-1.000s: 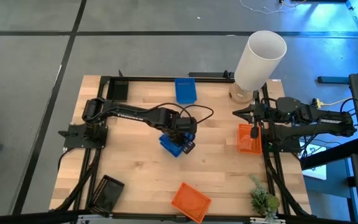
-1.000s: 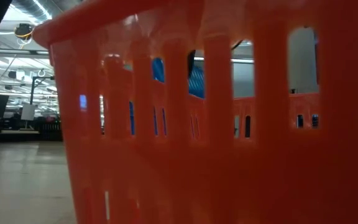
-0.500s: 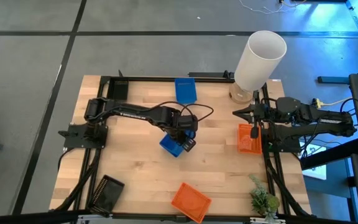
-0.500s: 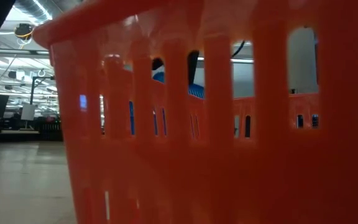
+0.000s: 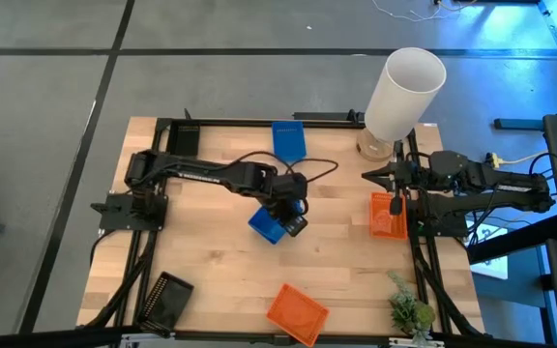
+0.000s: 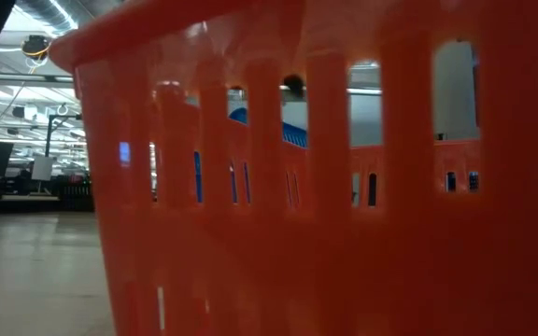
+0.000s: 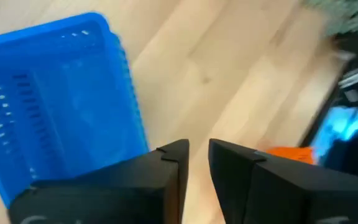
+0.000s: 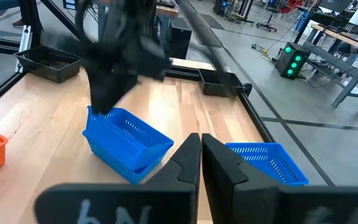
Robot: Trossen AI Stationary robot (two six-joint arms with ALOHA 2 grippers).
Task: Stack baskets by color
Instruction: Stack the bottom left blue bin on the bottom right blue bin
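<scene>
Right beside the left jaws, narrowly parted and empty: blue basket, tilted in another blue basket, one wall alongside a finger. Looks placed for a grip on that wall. Leaves bare wood past the fingertips, so open room to shift or lift. Farther off, third blue basket near the bench's back edge, the likely stacking mate. Well apart, right jaws nearly together on nothing, waiting by an orange basket.

I get even, bright light from above; my left wrist feed smears; the orange basket looms unfocused.
</scene>
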